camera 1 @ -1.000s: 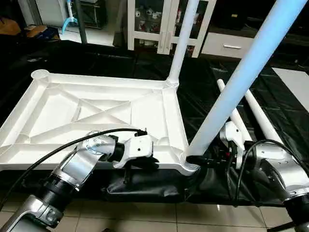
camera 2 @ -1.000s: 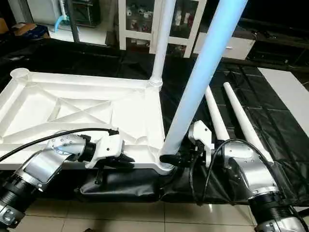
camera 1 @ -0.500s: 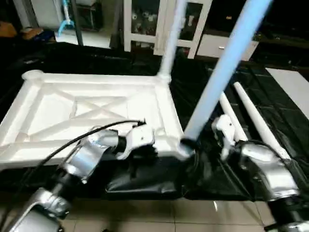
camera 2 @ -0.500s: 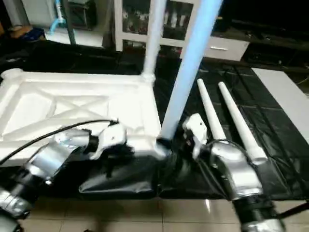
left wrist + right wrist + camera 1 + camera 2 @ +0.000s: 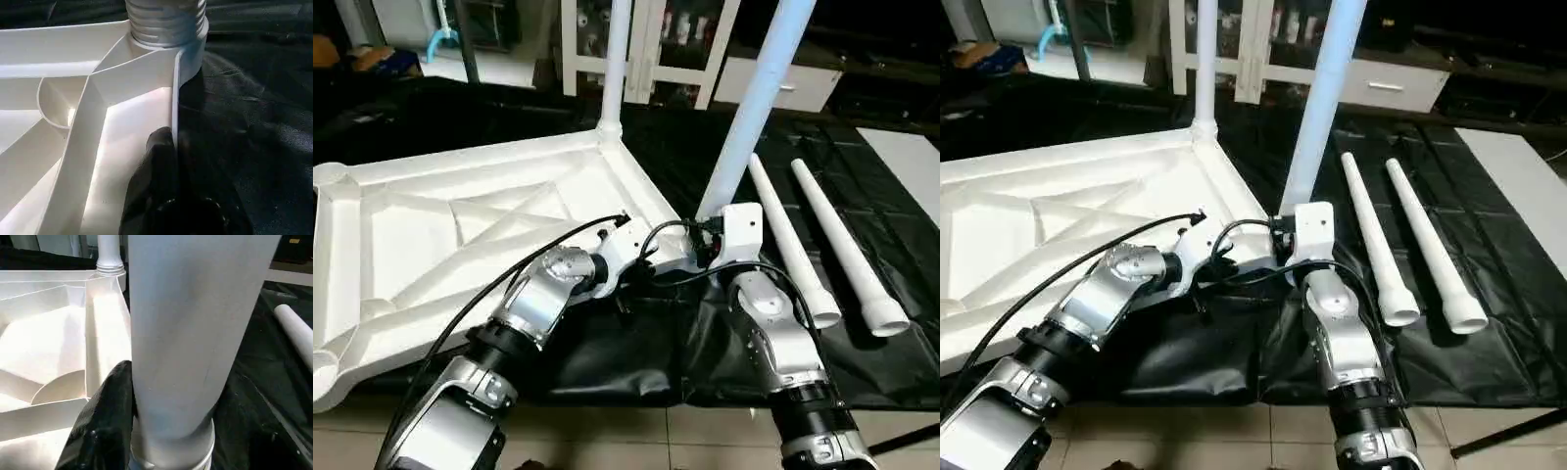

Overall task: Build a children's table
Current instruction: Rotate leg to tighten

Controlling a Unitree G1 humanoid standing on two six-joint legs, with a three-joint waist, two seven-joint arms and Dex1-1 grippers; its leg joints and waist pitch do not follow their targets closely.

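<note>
The children's table's white plastic rectangular top (image 5: pixel 460 225) lay upside down on a black plastic sheet (image 5: pixel 705 323), its X-shaped ribs and rounded corner sockets facing up. Two long white tapered tube legs stood in sockets along one short edge: a far upright leg (image 5: pixel 614 59) at the corner towards the cabinet, and a near upright leg (image 5: pixel 754 108) at the corner closest to the robot, rising just beside both wrists.

The left gripper (image 5: pixel 164 161) was pinched tight on the top's thin side rim, just below the ribbed socket of the near upright leg. The right gripper (image 5: pixel 117 421) sat at the foot of that leg, one black finger (image 5: pixel 105 416) pressed against the tube above the socket collar; its jaws stood about halfway apart, and whether they clamped the tube could not be told.

Two spare white tapered legs (image 5: pixel 822 235) lay side by side on the sheet, to the right of the near upright leg and apart from the top.

Beyond the top stood a white glass-door cabinet (image 5: pixel 656 44), small items dimly visible behind its panes. Pale floor tiles (image 5: pixel 636 431) showed at the sheet's near edge.
</note>
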